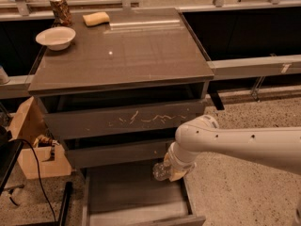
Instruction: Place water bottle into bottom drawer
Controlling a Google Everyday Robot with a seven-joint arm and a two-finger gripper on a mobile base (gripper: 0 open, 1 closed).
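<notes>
The water bottle (160,171) is a small clear plastic bottle, held at the end of my white arm above the right rear part of the open bottom drawer (131,192). My gripper (173,169) is wrapped around the bottle's right end, just below the middle drawer front (117,152). The bottle lies roughly level, its free end pointing left over the drawer's grey floor. Its label and cap are hidden by the gripper.
On the cabinet top (122,46) stand a white bowl (55,36), a patterned can (61,10) and a yellow sponge (96,18). The scratched upper drawer front (127,119) is shut. A wooden box (35,145) and a black cable (40,182) sit left of the cabinet.
</notes>
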